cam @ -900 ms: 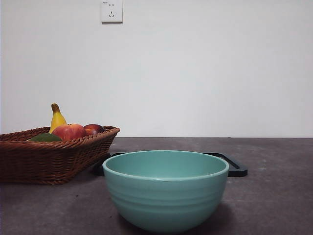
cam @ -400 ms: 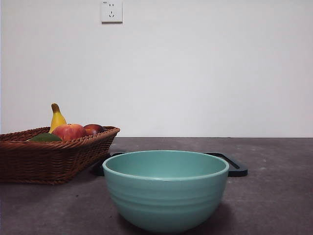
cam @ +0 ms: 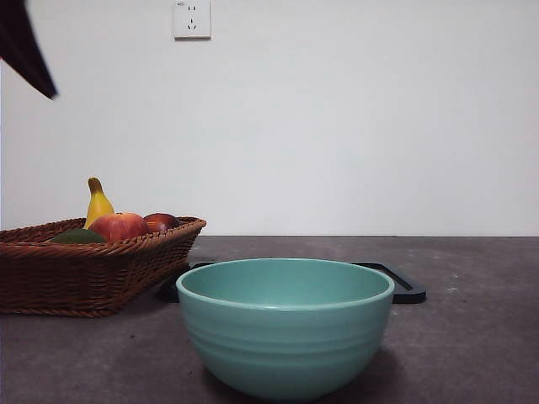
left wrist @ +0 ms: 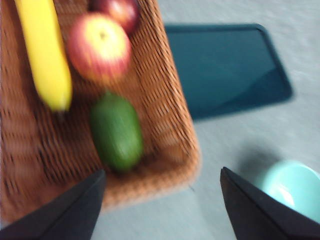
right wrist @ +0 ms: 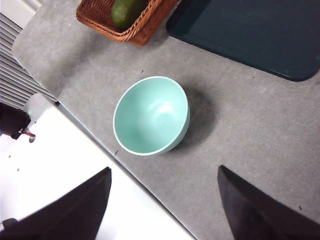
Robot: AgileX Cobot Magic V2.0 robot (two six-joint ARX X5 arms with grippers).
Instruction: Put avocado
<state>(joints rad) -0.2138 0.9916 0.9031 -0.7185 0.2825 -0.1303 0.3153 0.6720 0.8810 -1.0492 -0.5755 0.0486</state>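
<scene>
The avocado (cam: 77,237) (left wrist: 116,131) (right wrist: 125,11), dark green and oval, lies in the brown wicker basket (cam: 84,278) (left wrist: 182,140) at the table's left, near its front rim. In the blurred left wrist view my left gripper (left wrist: 162,175) hangs open high above the basket, with the avocado just beyond its jaws and nothing between them. A black arm tip (cam: 29,50) shows at the front view's top left corner. My right gripper (right wrist: 165,170) is open and empty, high over the table's near edge.
A yellow banana (cam: 98,204) (left wrist: 45,55), a red apple (cam: 120,226) (left wrist: 99,47) and a darker red fruit (cam: 162,222) share the basket. A teal bowl (cam: 286,337) (right wrist: 150,115) stands in front. A flat black tray (cam: 404,290) (left wrist: 225,70) lies behind it.
A black arm tip has come into the front view's top left corner, where earlier there was none. Basket, fruit and bowl have not moved.
</scene>
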